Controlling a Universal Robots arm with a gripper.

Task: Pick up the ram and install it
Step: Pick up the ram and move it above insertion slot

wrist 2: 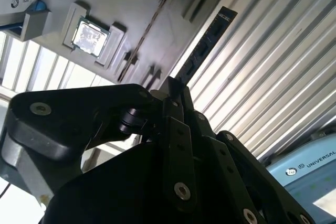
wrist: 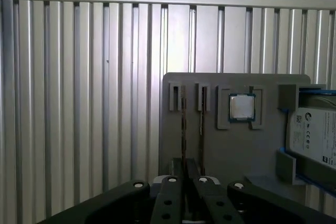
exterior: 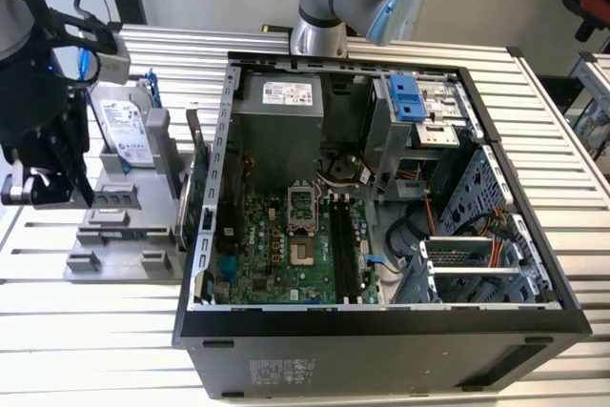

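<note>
My end effector [wrist 2: 176, 97] sits at the far left of the exterior view. In the second wrist view its fingers look pressed together around the middle of the ram [wrist 2: 210, 38]. The stick juts out past the tips over the grey holder block [exterior: 114, 235] rather than in it. I read that middle grip as leaving the long edge free for seating. To the right of the block and its hard drive [exterior: 124, 126] stands the open computer case [exterior: 381, 340]. The black memory slots [exterior: 348, 245] on its motherboard [exterior: 276, 254] look unfilled, so I judge the install not yet done.
</note>
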